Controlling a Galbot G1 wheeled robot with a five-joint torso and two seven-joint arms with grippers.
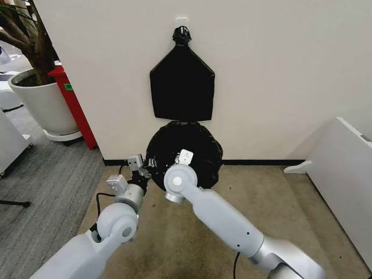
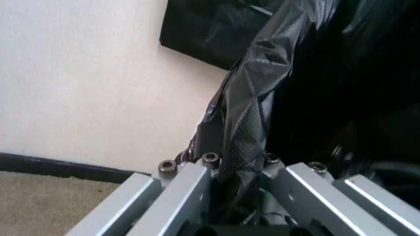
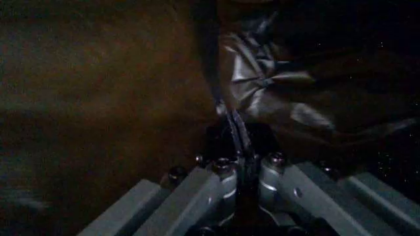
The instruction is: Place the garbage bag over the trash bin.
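**The left gripper pinches the black bag at the foot of the wall while the shut right one reaches inside it**

Through my head camera I see the garbage bag (image 1: 185,152) bunched in a glossy round mass on the floor against the cream wall (image 1: 279,75), directly below a flat black bundle (image 1: 182,90) that hangs from a white hook (image 1: 182,22). The bag covers whatever stands beneath it, so I cannot make out the trash bin itself. The left gripper (image 1: 143,169) sits at the bag's left edge; in the left wrist view its grey fingers (image 2: 187,189) are clamped on a crinkled fold of the plastic (image 2: 246,147), which rises between them toward the wall. The right gripper (image 3: 239,147) reaches into the bag's near middle, the arm's round wrist joint (image 1: 179,179) just in front of it. In the dim right wrist view its jaws are shut with nothing between them, inside the bag (image 3: 262,88). The two grippers are near each other, the left one slightly farther left and higher on the bag. Tan carpet (image 1: 174,232) lies under both arms. At far left a red container (image 1: 72,99) stands beside a large white plant pot (image 1: 43,104), well apart from the bag. A white panel (image 1: 349,174) leans at the right edge.
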